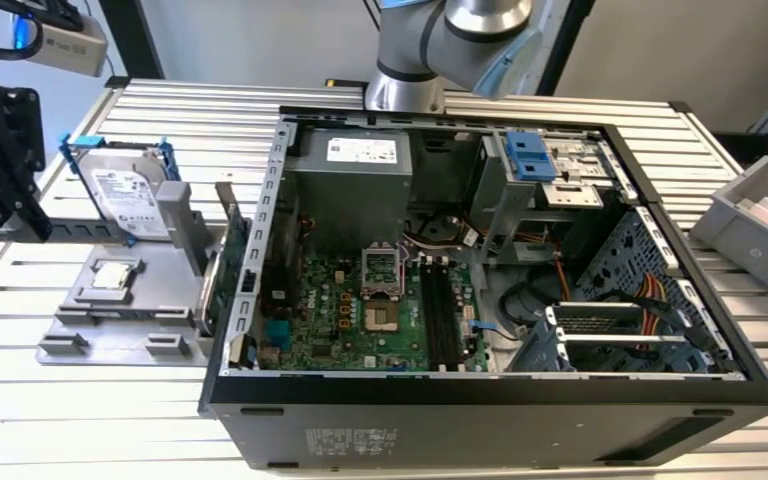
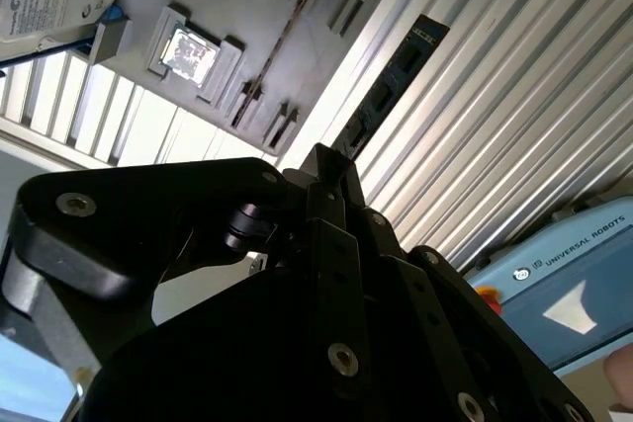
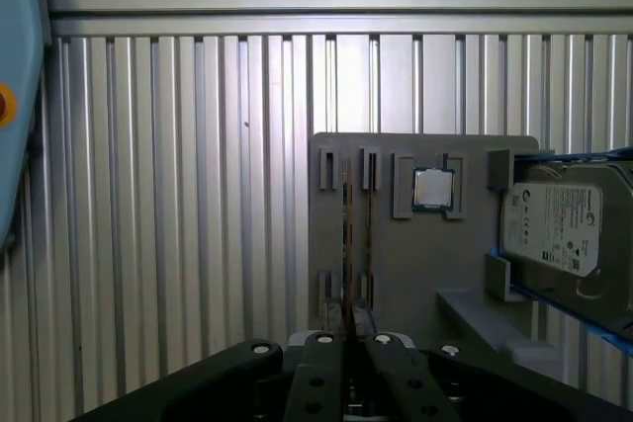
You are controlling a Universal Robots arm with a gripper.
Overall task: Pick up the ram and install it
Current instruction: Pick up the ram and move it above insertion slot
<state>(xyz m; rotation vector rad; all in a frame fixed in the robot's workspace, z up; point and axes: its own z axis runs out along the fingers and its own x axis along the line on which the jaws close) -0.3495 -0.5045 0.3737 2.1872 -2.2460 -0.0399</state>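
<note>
Second wrist view settles the main point: the hand (image 2: 331, 160) is clamped near the middle of the ram (image 2: 396, 76), and the dark stick juts out past the tips, in the air over the ribbed worktop (image 2: 514, 96). In the first wrist view the ram shows edge-on, a thin line in front of the gray fixture (image 3: 425, 274). Going across the exterior view from its left, the hand hangs at that edge, above the worktop. Next comes the fixture, with a hard drive (image 1: 131, 195) standing at its far end and a small square chip (image 1: 113, 272) seated near its middle. A green card (image 1: 231, 260) stands upright between the fixture and the open case (image 1: 491, 420). Inside the case the black slots (image 1: 440, 320) lie well apart from the ram, and a gray bin (image 1: 758, 215) sits at the exterior view's right. I'd judge the ram light and stiff, but thin and easily hurt. Its flat faces carry small chips that should not be pinched hard, and the contact edge is best left untouched. A hold across the bare board at an end or along the plain long edge looks right. Held near the middle as it is, both its ends hang free. A small slip or knock could tilt it, so the grip has to be firm without crushing.
</note>
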